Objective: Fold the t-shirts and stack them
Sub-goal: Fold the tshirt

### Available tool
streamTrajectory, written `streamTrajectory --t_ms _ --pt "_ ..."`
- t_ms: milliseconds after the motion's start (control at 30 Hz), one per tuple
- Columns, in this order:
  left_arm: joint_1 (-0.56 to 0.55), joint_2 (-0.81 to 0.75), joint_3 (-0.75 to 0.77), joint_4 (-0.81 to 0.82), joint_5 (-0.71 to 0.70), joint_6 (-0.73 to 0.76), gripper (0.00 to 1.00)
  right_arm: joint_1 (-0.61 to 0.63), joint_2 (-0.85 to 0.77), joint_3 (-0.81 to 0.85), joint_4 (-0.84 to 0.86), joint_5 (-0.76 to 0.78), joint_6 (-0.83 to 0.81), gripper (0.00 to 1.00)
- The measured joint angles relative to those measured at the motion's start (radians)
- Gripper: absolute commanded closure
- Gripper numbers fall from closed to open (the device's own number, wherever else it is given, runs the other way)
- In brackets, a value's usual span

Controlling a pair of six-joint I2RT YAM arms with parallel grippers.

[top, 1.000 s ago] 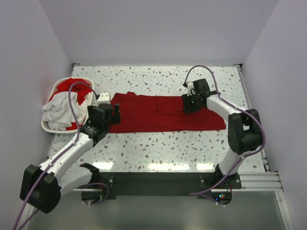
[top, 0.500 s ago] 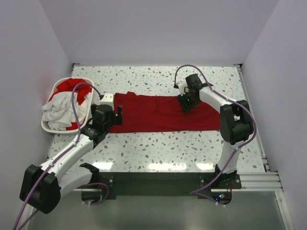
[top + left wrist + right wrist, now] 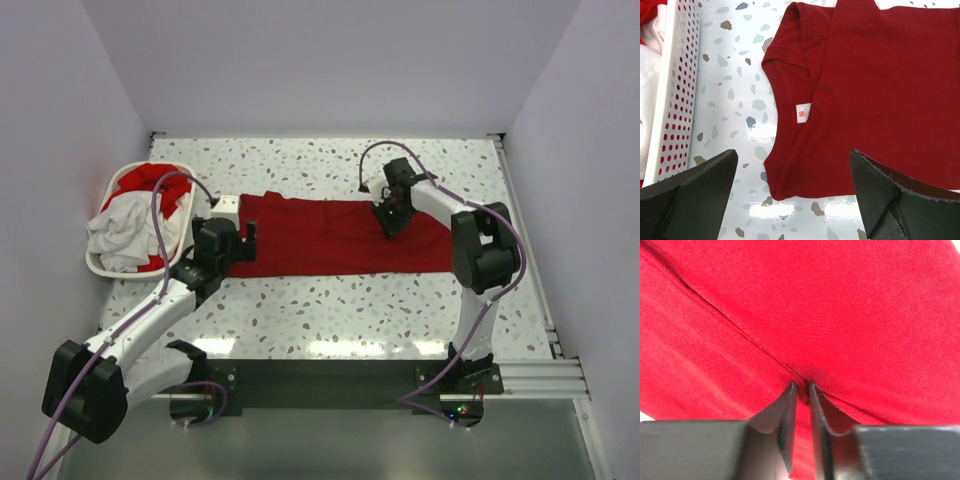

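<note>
The left arm (image 3: 140,325) and right arm (image 3: 440,205) pair glossy white shells with bulky black joint housings. Thin lilac cables (image 3: 153,215) loop along both. The left gripper (image 3: 792,155) has matte black wedge-shaped fingers (image 3: 695,195).

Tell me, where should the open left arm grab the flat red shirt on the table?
Best guess: the collar hem beside the white neck label, from straight above. The red t-shirt lies flat, so the left end effector likely has to pinch up an edge fold.
</note>
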Motion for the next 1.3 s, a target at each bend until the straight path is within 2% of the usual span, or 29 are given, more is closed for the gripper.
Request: streamTrajectory --t_ms 33,133,467,600,667,833,867,900,933,1000,1100,1300 --pt "0.000 0.000 0.000 0.000 0.002 0.000 0.01 0.000 0.000 0.000 0.000 0.000 -0.002 0.91" --pt "0.000 0.002 0.000 0.000 0.005 0.000 0.01 0.000 0.000 0.000 -0.002 0.000 -0.005 0.97" --pt "0.000 0.010 0.000 0.000 0.007 0.003 0.01 0.002 -0.010 0.009 -0.003 0.029 -0.005 0.98" --pt "0.000 0.019 0.000 0.000 0.008 0.003 0.01 0.006 -0.019 0.011 0.003 0.062 0.000 0.92" --pt "0.000 0.026 0.000 0.000 0.008 0.003 0.01 0.008 -0.019 0.012 0.008 0.072 0.006 0.84" --pt "0.000 0.042 0.000 -0.002 0.010 0.003 0.01 0.007 -0.019 0.015 0.018 0.090 0.024 0.80" --pt "0.000 0.045 0.000 -0.002 0.011 0.003 0.01 0.007 -0.021 0.015 0.025 0.103 0.042 0.73" --pt "0.000 0.048 0.000 -0.003 0.011 0.003 0.01 0.007 -0.021 0.015 0.029 0.108 0.047 0.73" --pt "0.000 0.049 0.000 -0.003 0.011 0.003 0.01 0.007 -0.026 0.012 0.042 0.116 0.062 0.66" --pt "0.000 0.051 0.000 -0.003 0.011 0.003 0.01 0.006 -0.047 0.001 0.072 0.143 0.101 0.61" --pt "0.000 0.055 0.000 -0.004 0.013 0.003 0.01 -0.004 -0.099 -0.030 0.116 0.176 0.159 0.58" --pt "0.000 0.059 0.000 -0.008 0.017 0.003 0.01 -0.087 -0.216 -0.121 0.172 0.185 0.277 0.59"
